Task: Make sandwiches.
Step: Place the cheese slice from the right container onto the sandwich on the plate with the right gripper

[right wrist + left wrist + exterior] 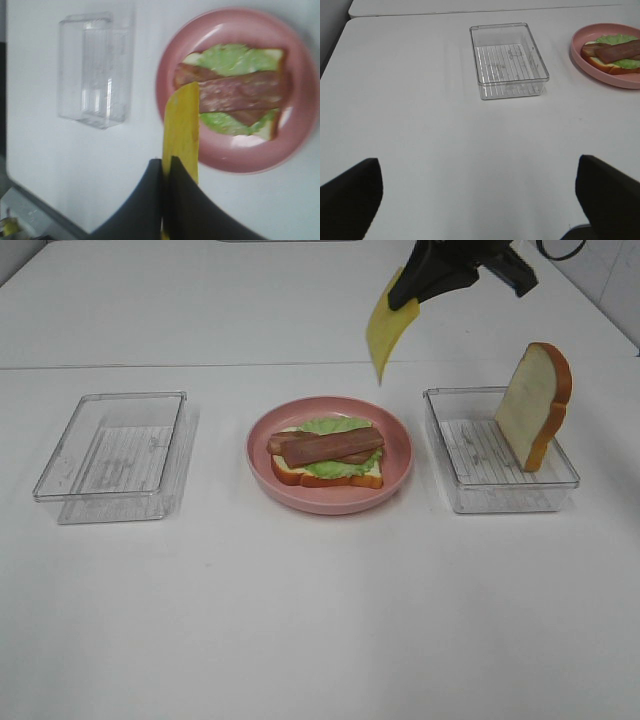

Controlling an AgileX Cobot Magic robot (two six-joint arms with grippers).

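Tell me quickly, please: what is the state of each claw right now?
Left claw: open, holding nothing.
Right claw: closed on the yellow cheese slice, held in the air.

Right gripper [408, 295]: raised high, jaws pinched on a yellow cheese slice [383, 332] hanging below. Left gripper [477, 165]: black fingers [350, 197] spread wide apart, empty

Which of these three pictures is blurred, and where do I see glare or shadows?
Right wrist view: blurred throughout; the plate, the bacon and the clear box have soft edges, and the plate shows pale glare. Exterior high view: sharp, evenly lit, only a faint shadow under the plate. Left wrist view: sharp on the clear box; the two fingers are black, without detail.
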